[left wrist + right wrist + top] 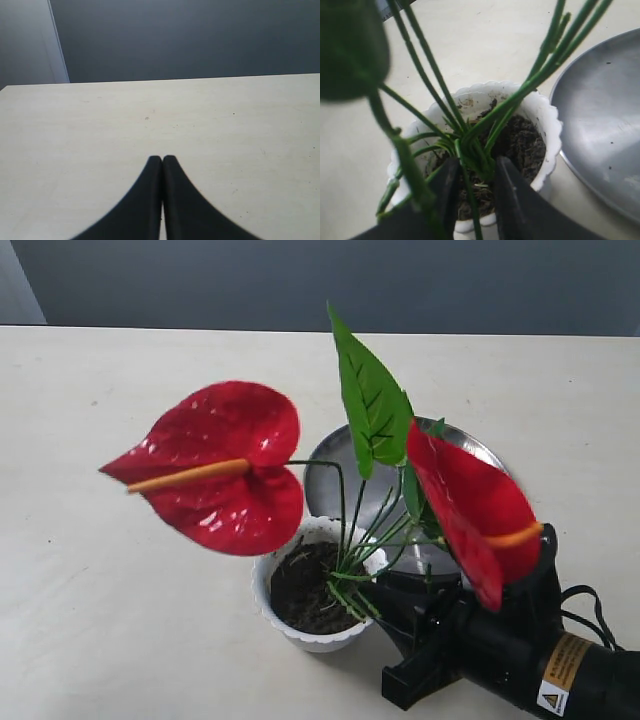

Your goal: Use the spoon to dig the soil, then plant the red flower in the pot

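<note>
The red flower point(225, 470) stands with its stems in the soil point(305, 590) of the white pot point(268, 585). A second bloom point(470, 505) hangs over my right arm. My right gripper point(385, 605) reaches over the pot's near rim. In the right wrist view its jaws point(476, 165) are apart on either side of the green stem bundle point(470, 135), with dark soil point(522, 145) showing between them and the scalloped pot rim point(547, 125) beyond. My left gripper point(162, 159) is shut over bare table, holding nothing. The spoon is out of view.
A wide shiny steel plate point(325, 480) lies just behind the pot, almost touching its rim, and shows beside it in the right wrist view point(600, 135). The pale table point(100, 620) stretches to the left and front of the pot.
</note>
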`<state>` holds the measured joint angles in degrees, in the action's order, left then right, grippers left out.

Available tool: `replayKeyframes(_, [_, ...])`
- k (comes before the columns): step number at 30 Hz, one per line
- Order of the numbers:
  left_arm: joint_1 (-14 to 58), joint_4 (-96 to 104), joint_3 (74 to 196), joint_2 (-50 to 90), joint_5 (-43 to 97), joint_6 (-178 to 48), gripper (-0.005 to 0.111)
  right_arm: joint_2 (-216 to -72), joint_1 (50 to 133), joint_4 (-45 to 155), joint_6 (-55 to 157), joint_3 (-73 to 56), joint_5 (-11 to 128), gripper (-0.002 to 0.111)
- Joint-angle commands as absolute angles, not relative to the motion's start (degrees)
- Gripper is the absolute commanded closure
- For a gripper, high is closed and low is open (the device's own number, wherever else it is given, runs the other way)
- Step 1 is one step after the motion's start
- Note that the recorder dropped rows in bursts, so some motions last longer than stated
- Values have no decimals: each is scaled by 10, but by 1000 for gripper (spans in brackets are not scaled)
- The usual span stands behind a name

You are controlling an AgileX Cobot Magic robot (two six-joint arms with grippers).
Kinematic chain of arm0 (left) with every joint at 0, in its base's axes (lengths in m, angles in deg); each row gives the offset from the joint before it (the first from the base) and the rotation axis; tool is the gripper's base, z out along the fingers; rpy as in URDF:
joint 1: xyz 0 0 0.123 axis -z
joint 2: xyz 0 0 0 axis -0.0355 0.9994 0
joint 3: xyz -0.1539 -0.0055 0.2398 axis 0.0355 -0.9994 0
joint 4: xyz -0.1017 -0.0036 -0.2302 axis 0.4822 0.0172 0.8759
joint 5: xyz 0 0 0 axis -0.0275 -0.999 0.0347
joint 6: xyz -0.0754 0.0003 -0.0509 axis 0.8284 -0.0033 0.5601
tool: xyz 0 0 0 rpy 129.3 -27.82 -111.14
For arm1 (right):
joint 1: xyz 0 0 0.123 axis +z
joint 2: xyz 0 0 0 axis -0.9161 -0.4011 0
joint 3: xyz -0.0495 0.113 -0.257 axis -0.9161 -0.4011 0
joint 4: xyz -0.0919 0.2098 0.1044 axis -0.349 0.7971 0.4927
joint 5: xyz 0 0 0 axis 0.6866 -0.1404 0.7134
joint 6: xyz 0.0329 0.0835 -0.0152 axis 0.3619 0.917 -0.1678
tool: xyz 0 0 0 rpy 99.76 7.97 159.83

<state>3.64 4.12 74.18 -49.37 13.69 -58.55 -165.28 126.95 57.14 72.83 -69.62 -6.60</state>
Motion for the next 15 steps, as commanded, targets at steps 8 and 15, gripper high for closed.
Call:
replayKeyframes(8, [39,41,743,-495,138,-585,106,-1657,1270,556,727,-695,-49,61])
replayKeyframes(15, [39,41,743,-495,138,-585,106,-1632,1270,562,727,-695,-50,61])
